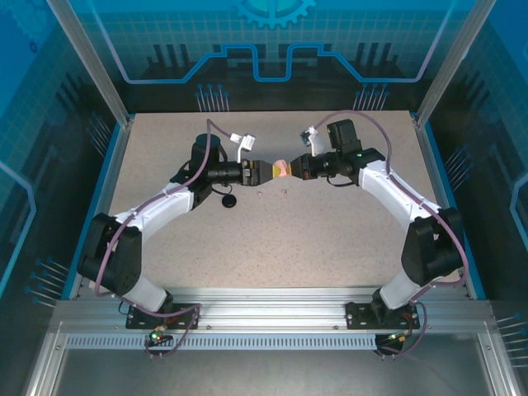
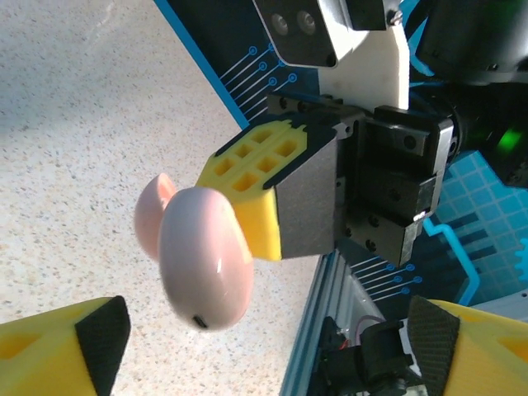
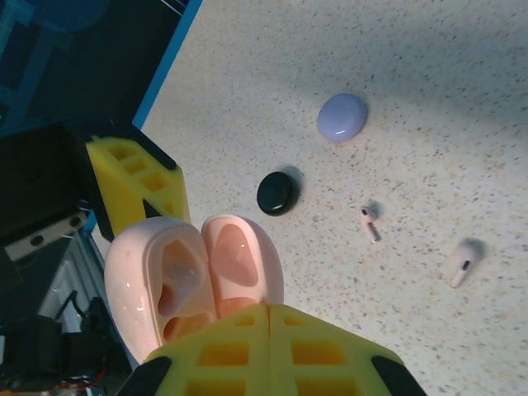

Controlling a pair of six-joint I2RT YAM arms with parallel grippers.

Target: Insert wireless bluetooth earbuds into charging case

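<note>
Two pale pink earbuds [image 1: 262, 195] lie loose on the tabletop [image 1: 330, 247] in the overhead view, just nearer than the mid-table spot where both arms meet. There the pink charging case [image 1: 282, 168] hangs between the left gripper [image 1: 262, 171] and the right gripper [image 1: 293, 168], and a black case [image 1: 228, 200] sits to the left. From the left wrist, the right gripper's yellow fingers are pinched on the pink case's edge, holding it clear of the tabletop. The left gripper's own fingers stand wide apart at the lower corners, clasping nothing and not touching the case. From the right wrist, the closed fingers grip the case with both halves spread, and its two moulded wells look empty. One left finger stands just beside the case. Beyond it on the tabletop are the black case, a lavender case [image 3: 342, 116] and the two earbuds, well apart from the held case. As I judge it, the case is open and presented but neither bud is seated, so picking up and inserting both remains.
</note>
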